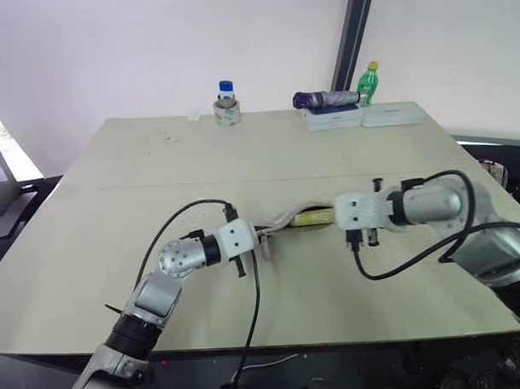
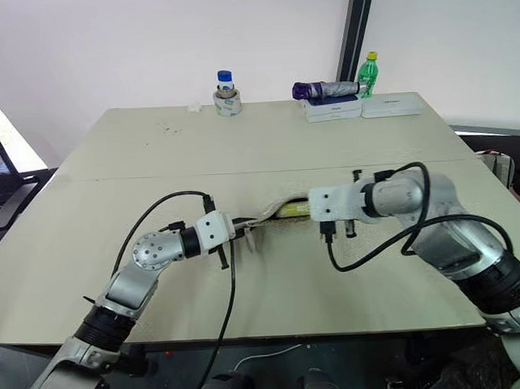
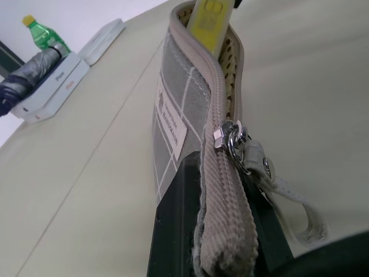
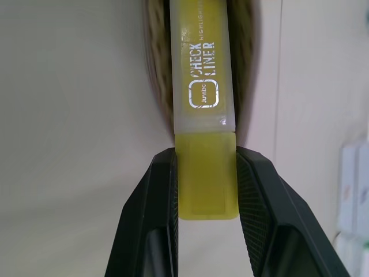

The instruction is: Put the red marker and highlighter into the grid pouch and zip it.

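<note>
Yellow highlighter (image 4: 204, 127) sits pinched at its near end between the right gripper (image 4: 206, 190) fingers, its long side pointing straight away into the open mouth of the grid pouch (image 3: 184, 109), mid-frame on the table (image 1: 156, 155). Left gripper (image 3: 216, 231) is clamped on the pouch's closed end, holding it steady.

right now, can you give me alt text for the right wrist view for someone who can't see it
The right hand grips the highlighter by its solid yellow end between two black fingers, its paler printed end pushed into the open mouth of the grid pouch. Pale tabletop lies on both sides.
</note>
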Controlling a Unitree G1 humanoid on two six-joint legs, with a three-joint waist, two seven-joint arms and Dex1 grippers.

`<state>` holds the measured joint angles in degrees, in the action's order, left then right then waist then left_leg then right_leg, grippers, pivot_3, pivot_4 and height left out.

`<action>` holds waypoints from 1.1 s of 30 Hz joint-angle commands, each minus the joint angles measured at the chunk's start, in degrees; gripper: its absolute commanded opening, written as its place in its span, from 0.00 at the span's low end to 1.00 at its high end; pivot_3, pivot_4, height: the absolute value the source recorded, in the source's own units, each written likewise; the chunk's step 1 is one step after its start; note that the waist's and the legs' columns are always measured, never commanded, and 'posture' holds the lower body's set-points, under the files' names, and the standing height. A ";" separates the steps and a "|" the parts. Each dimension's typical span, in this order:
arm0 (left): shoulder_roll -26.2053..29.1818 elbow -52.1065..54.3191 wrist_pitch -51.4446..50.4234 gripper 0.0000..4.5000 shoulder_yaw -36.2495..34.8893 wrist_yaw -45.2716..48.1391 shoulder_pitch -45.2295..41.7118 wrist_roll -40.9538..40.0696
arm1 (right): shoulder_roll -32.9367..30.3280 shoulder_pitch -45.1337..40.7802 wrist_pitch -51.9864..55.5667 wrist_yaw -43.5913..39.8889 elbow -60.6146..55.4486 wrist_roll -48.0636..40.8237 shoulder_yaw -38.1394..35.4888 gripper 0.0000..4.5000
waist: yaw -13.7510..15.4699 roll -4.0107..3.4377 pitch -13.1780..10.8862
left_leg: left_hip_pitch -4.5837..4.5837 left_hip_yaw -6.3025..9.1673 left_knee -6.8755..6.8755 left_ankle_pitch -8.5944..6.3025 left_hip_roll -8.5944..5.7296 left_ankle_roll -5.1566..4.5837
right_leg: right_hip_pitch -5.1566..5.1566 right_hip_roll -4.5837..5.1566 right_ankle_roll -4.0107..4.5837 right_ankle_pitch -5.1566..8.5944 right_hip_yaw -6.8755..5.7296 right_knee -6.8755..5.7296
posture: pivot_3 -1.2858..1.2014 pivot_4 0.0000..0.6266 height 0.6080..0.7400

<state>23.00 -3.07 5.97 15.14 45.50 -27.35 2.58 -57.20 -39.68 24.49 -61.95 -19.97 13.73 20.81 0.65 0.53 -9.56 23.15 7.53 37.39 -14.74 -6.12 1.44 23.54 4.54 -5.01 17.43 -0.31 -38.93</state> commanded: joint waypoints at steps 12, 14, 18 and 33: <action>-1.84 6.13 -4.33 0.00 -0.21 1.28 0.60 -3.47 | 5.06 -1.97 -5.94 -1.17 -0.75 9.92 2.38 0.18 | 0.01 0.00 0.00 | 0.02 0.00 0.03 0.00 -0.01 0.00 | 0.02 0.00 0.00 0.00 0.00 -0.02 | 0.52 0.24 1.00; -1.74 6.95 -5.51 0.00 -0.46 1.63 1.08 -4.37 | 4.31 -1.74 -7.41 -1.05 0.46 11.13 1.95 0.18 | 0.02 0.00 0.00 | 0.02 0.00 0.03 0.00 -0.01 0.01 | 0.02 0.00 0.00 0.00 0.00 -0.02 | 0.52 0.24 1.00; -1.09 8.41 -6.93 0.00 -0.80 2.38 1.75 -5.43 | 2.83 -1.84 -10.61 -0.34 3.07 13.91 1.12 0.18 | 0.03 0.00 0.00 | 0.02 0.00 0.03 0.00 -0.01 0.01 | 0.01 0.00 0.00 0.00 0.00 -0.02 | 0.52 0.24 1.00; -0.42 8.94 -9.88 0.00 -1.66 3.43 0.33 -8.37 | 6.08 -0.66 -16.69 -1.54 2.72 12.36 -0.44 0.18 | -0.04 0.00 0.00 | 0.01 0.00 0.03 0.01 0.00 0.02 | 0.02 -0.02 0.00 0.00 0.01 -0.02 | 0.52 0.24 1.00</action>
<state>22.92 3.45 -4.28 14.39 48.88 -25.63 -4.39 -51.59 -39.79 7.73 -63.33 -14.62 27.13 22.87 0.61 0.53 -9.56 23.16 7.53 37.42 -14.73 -6.12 1.47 23.56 4.53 -5.01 17.43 -0.30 -38.95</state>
